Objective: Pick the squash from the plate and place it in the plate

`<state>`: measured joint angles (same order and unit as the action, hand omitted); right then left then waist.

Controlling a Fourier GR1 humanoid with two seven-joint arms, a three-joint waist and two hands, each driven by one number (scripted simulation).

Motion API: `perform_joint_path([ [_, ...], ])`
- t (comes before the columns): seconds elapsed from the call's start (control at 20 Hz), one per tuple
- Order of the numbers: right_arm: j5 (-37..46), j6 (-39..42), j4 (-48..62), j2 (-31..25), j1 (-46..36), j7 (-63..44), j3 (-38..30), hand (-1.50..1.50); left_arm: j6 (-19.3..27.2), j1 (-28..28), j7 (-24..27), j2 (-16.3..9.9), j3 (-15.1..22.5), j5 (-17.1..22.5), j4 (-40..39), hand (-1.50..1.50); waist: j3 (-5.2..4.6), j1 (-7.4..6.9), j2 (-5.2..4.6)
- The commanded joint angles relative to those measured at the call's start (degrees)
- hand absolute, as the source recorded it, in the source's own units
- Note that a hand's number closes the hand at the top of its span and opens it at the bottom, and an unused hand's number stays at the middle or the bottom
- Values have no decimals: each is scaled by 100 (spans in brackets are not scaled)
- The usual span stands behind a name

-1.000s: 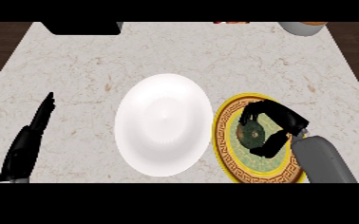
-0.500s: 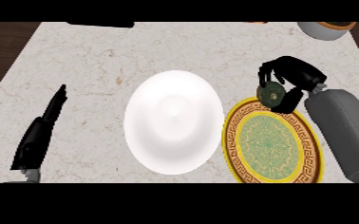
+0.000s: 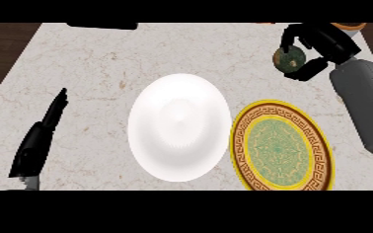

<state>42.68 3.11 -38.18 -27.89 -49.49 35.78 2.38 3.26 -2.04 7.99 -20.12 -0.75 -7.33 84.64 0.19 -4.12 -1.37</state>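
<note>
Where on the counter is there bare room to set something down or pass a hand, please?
The marble counter lies bare behind the white plate, and between that plate and the resting left hand. It is crowded at the right: the yellow patterned plate almost touches the white one, and the right hand holds the squash above the far right corner.

squash [image 3: 290, 59]: dark green, held aloft | white plate [image 3: 180, 127]: centre | patterned plate [image 3: 282, 153]: right

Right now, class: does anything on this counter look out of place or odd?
One thing: the squash sits on neither plate. The right robot hand holds it above the counter, beyond the patterned yellow plate. The white plate lies bare and undamaged. Nothing is spilled.
</note>
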Motion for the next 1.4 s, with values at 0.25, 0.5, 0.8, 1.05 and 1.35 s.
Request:
perform_joint_path([
  [0.25, -830, 649, -22, 289, -575, 1703, -413, 150, 97, -101, 75, 15, -163, -97, -198, 0, -20, 344, 127],
  [0.5, -1042, 1452, -612, 459, -612, 1540, -294, 150, 23, -469, -77, 80, -210, -5, 248, 0, -20, 389, 162],
  [0.8, -1286, 1970, -1776, 1169, -532, 282, 1, 150, 3, -606, -166, 78, -255, -54, 530, 0, -20, 411, 182],
  [1.05, -1331, 2205, -2873, 2082, -449, -1325, 419, 150, -24, -444, -8, 139, -297, -99, 98, 0, -24, 445, 178],
  [1.35, -802, 2301, -3564, 2685, 157, -2198, 1308, 150, 62, -492, -26, 232, -285, -241, 189, 0, -21, 416, 166],
])
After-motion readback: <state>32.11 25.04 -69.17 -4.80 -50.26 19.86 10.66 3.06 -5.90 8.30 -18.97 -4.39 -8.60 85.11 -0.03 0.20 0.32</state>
